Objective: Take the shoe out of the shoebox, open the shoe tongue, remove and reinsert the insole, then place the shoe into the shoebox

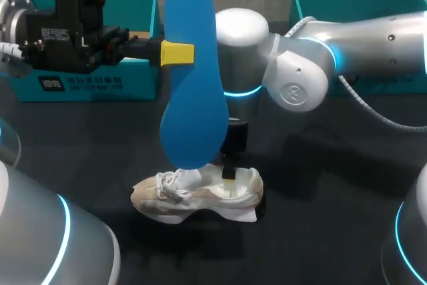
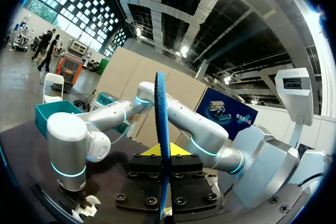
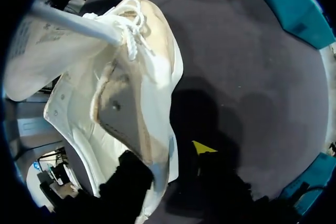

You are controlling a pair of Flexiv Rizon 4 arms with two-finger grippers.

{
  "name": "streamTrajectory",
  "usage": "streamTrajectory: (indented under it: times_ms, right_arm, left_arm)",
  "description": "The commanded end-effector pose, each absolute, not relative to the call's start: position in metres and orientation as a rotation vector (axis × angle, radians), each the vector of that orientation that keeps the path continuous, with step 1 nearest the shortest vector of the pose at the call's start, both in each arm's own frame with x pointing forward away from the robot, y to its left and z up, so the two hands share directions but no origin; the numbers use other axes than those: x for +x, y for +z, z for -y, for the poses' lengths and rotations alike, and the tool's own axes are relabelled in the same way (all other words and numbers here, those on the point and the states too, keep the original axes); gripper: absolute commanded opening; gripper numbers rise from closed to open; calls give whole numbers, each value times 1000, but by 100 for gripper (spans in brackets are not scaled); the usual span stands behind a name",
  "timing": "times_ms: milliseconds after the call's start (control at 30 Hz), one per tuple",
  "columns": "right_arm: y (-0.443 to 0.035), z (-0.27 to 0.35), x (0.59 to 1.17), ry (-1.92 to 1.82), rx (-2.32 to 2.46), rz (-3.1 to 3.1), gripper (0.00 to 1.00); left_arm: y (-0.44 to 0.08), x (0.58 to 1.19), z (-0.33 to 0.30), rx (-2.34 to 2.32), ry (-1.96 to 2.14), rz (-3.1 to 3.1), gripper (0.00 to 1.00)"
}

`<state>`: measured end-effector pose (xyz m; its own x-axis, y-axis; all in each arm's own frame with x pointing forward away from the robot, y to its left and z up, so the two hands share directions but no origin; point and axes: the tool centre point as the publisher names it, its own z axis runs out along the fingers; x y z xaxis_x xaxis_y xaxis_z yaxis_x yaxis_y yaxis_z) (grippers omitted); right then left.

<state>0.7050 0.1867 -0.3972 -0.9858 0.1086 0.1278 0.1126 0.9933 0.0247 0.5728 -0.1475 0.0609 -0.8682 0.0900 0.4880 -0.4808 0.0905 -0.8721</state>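
Note:
A cream shoe (image 1: 167,198) with white laces lies on the dark table, near the middle. Above it a blue insole (image 1: 193,78) hangs upright with its toe end well above the shoe. My left gripper (image 1: 177,53) is shut on the insole's edge; in the left wrist view the insole (image 2: 160,108) stands edge-on between that gripper's (image 2: 161,153) fingers. My right gripper (image 1: 229,177) points down at the shoe's heel side. In the right wrist view it (image 3: 165,153) straddles the side wall of the shoe (image 3: 131,77), one finger inside, the yellow-tipped one (image 3: 202,147) outside and slightly apart.
A teal shoebox (image 1: 87,81) stands at the back left behind my left gripper. A second teal box (image 1: 353,5) sits at the back right, partly behind my right arm. Bare table lies in front of and to the right of the shoe.

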Motion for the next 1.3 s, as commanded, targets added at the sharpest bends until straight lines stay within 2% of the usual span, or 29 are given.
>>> streamTrajectory:
  times_ms: [33,333,833,1300]
  right_arm:
    - [-398,-188,705,-44,-158,3002,0]
    - [-391,-191,698,-52,-134,2973,0]
    - [-345,-195,688,-56,-245,2925,0]
    - [-332,-197,675,-136,-980,2901,0]
  left_arm:
    - [60,572,148,385,1827,1959,0]
    - [60,572,148,385,1827,1959,0]
    - [60,572,148,385,1827,1959,0]
    - [60,572,148,385,1827,1959,0]
